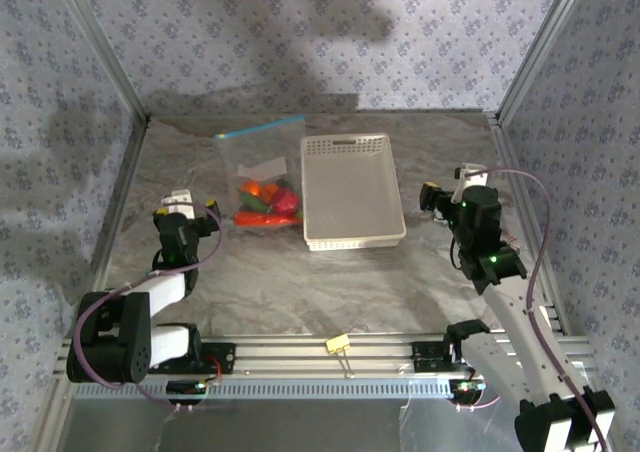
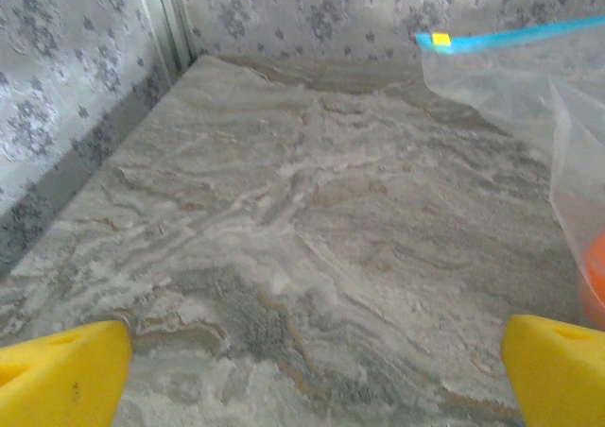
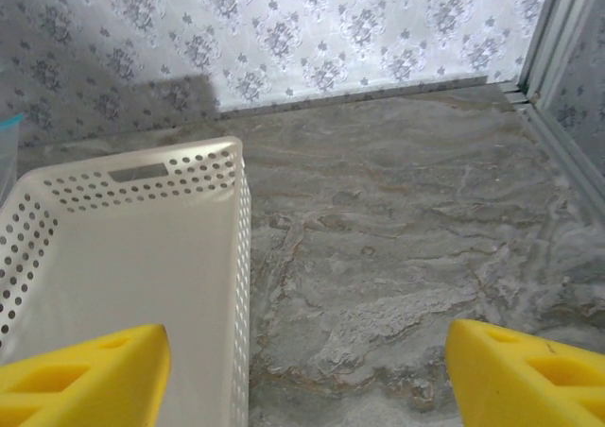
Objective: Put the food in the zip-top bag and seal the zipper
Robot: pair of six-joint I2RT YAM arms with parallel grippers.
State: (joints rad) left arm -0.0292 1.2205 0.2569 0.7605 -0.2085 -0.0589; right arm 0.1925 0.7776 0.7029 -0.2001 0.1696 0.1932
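1 zip-top bag (image 1: 252, 157) lies right of the left tool (image 1: 190, 204)

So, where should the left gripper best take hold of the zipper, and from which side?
Probably its left end, by the small yellow tab, coming from the left. The zipper is a thin strip along the zip-top bag's far edge, away from the food, and the open left gripper sits to the left of the bag.

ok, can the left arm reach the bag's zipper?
Probably yes. The left gripper sits open beside the zip-top bag, with bare table between them; the zipper lies along the bag's far edge, and the basket is on the other side.
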